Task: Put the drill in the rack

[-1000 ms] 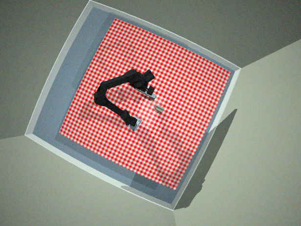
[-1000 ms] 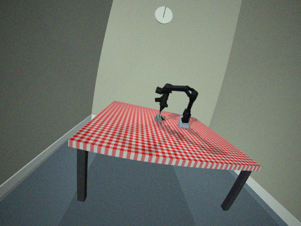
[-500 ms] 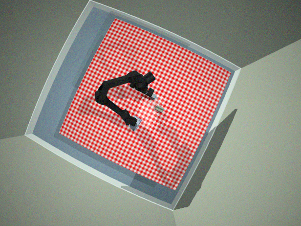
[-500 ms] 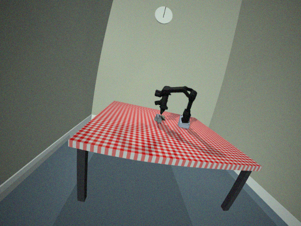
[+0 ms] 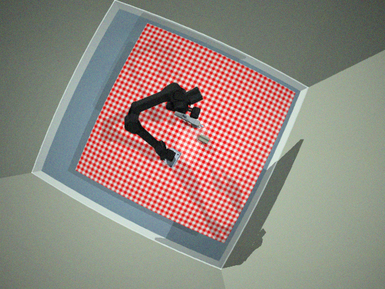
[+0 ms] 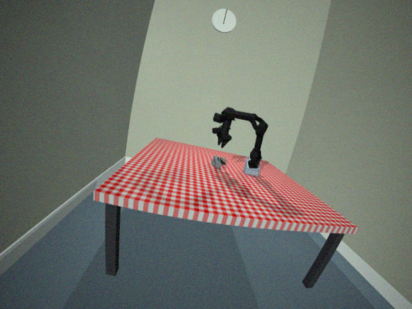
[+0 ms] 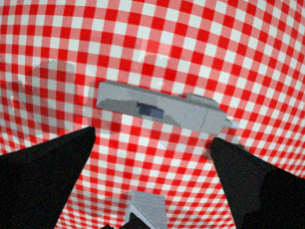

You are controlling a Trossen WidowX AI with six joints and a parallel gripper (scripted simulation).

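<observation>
A long grey housing [image 5: 187, 119] [image 6: 216, 162] [image 7: 174, 113] stands on the checkered table. A dark blue part [image 7: 151, 111], which looks like the key, sits at its middle in the wrist view. A short light stub [image 7: 232, 123], apparently the drill's end, sticks out of the housing's right end. The small grey-beige rack [image 5: 203, 139] [image 6: 223, 161] is near that end; in the wrist view the right finger hides most or all of it. My gripper [image 6: 221, 146] [image 7: 153, 136] is open and empty, raised above the housing, with the fingers spread to either side in the wrist view.
The checkered table [image 5: 219, 94] [image 6: 160, 187] carries everything. The arm's pale base [image 5: 173, 160] [image 6: 251, 170] [image 7: 154, 205] stands beside the rack and housing. The black arm [image 5: 153, 98] [image 6: 244, 115] arches from it over the table.
</observation>
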